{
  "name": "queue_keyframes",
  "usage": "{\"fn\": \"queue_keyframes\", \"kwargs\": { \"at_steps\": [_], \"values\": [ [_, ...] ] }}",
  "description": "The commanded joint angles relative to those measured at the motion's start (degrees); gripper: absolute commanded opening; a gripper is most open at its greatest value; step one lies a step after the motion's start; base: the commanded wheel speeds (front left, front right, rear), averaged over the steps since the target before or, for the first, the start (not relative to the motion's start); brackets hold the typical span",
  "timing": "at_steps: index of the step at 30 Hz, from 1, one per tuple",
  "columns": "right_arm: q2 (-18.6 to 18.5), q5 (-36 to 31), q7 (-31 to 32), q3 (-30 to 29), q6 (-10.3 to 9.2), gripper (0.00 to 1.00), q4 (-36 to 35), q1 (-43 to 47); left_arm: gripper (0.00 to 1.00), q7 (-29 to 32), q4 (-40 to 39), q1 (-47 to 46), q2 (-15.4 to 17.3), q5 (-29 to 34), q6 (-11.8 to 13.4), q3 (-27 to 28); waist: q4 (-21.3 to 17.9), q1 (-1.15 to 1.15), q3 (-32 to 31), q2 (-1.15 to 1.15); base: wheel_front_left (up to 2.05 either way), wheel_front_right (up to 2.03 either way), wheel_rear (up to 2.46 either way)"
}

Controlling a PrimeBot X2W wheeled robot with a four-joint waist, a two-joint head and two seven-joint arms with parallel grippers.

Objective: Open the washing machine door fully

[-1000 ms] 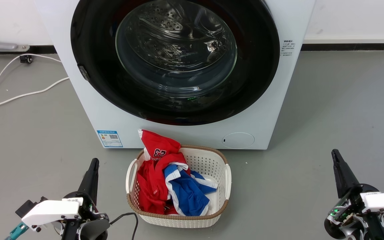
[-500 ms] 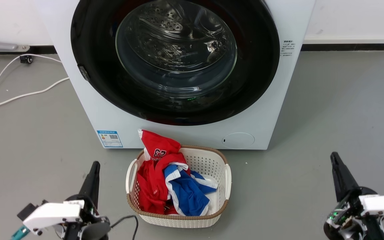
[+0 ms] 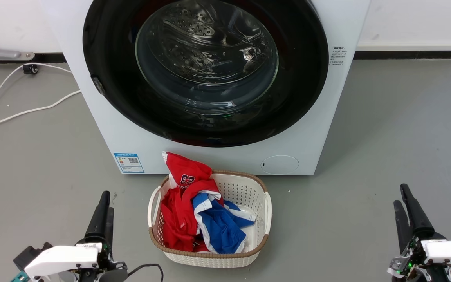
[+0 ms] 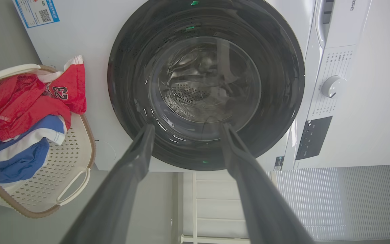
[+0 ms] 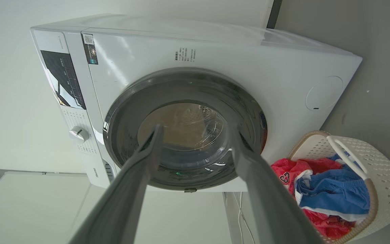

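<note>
At twelve o'clock in the head view: door, shut flat against the white front of the machine, glass bowl at its centre. At six o'clock from the door, on the grey floor: basket, just beside the machine's front, touching or not, cannot tell. Red and blue clothes heaped inside, one red piece rising over the rim at eleven o'clock. Blue label at seven o'clock below the door, round cover at five. White cable looping across the floor at nine o'clock. Left hand at eight o'clock of the frame, right hand at four, fingers pointing towards twelve, both well apart from the door and touching nothing.

Through the left wrist view: own two fingers spread wide, holding nothing, tips lined up with the glass bowl but far short of it. Door in the middle, shut; basket at nine o'clock; dial at three.

Through the right wrist view: same wide spread of the fingers, nothing gripped. Door at the centre, flush with the front; dial at nine o'clock, cover at three, basket with clothes at four.
</note>
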Motion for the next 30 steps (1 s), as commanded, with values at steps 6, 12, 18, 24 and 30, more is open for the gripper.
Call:
{"fn": "queue_keyframes", "kwargs": {
  "at_steps": [6,12,18,24,30],
  "values": [
    [-0.18,-7.66,-1.87,-0.95,0.05,1.0,-3.94,-0.19,1.0,-1.8,-4.59,-0.34,0.18,8.15,2.0,0.1,0.01,0.0,0.04,0.0,0.0,0.0,0.0],
    [-0.18,-15.54,-3.33,-0.89,0.06,1.0,-7.14,0.4,1.0,-3.27,-7.64,0.13,0.2,16.79,4.21,-1.25,0.08,0.0,0.08,0.0,0.0,0.0,0.0],
    [-0.17,-24.46,-4.68,0.05,0.06,1.0,-10.26,1.27,1.0,-4.66,-9.81,0.88,0.22,25.31,6.26,-2.89,0.14,0.0,0.05,0.0,0.0,0.0,0.0],
    [-0.16,-33.97,-5.99,1.55,0.07,1.0,-12.76,2.34,1.0,-5.93,-11.16,1.64,0.57,33.81,8.67,-4.42,0.18,0.0,-0.01,0.0,0.0,0.0,0.0],
    [-0.15,-42.6,-7.18,3.02,0.08,1.0,-13.96,3.43,1.0,-7.16,-12.07,2.13,2.27,40.75,11.54,-6.88,0.24,0.0,-0.03,0.0,0.0,0.0,0.0]
  ]
}}
